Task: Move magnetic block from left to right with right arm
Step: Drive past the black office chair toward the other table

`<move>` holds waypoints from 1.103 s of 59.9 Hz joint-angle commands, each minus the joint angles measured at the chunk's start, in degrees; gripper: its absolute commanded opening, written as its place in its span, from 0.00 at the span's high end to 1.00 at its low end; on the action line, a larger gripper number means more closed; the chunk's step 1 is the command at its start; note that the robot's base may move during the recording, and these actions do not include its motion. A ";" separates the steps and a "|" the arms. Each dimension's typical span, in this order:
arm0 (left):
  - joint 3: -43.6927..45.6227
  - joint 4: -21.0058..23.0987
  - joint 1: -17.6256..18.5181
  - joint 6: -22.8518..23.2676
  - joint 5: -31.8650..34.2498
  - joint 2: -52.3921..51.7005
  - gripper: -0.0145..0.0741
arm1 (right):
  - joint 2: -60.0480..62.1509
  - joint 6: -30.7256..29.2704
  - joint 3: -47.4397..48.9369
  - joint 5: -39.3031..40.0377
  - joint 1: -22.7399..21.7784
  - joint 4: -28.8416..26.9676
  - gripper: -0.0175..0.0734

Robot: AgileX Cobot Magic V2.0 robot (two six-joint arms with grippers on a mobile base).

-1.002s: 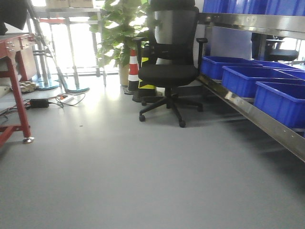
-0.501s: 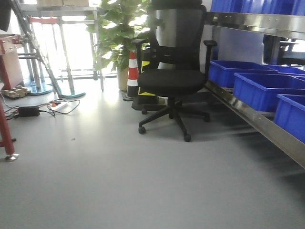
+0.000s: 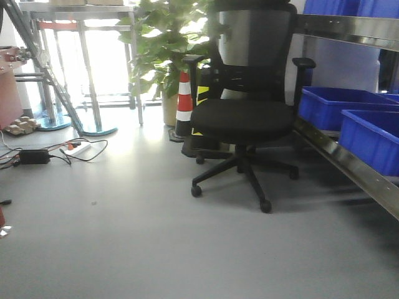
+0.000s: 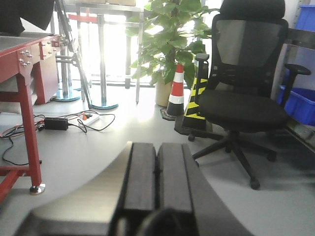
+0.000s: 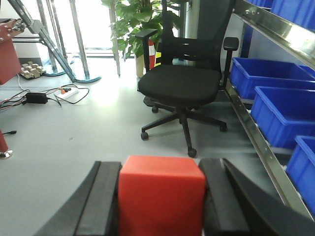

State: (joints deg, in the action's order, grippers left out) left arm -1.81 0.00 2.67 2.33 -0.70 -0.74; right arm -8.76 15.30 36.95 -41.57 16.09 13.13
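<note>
The magnetic block [image 5: 161,196], a plain red cube, fills the bottom of the right wrist view, clamped between the two dark pads of my right gripper [image 5: 161,169], which is shut on it. In the left wrist view my left gripper [image 4: 157,147] is shut, its two pads pressed together with nothing between them. Both grippers point out over the grey floor. Neither gripper nor the block appears in the front-facing view.
A black office chair [image 3: 246,118] stands ahead on the grey floor [image 3: 124,237], with a traffic cone [image 3: 184,103] and potted plant [image 3: 165,50] behind. Blue bins [image 3: 368,134] line a steel shelf rail [image 3: 346,165] on the right. Cables [image 3: 37,156] lie left; a red table leg [image 4: 29,132] shows.
The front-facing view has shifted: the chair has grown larger and slid rightward, the red table frame has mostly left the picture on the left, and fewer blue bins show.
</note>
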 commanded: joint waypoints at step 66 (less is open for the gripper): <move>-0.58 0.00 0.18 0.38 5.23 -0.79 0.97 | -1.00 -0.52 1.50 5.04 -0.31 0.95 0.60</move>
State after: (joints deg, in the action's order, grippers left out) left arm -1.81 0.00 2.67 2.33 -0.70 -0.74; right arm -8.76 15.30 36.95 -41.57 16.09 13.13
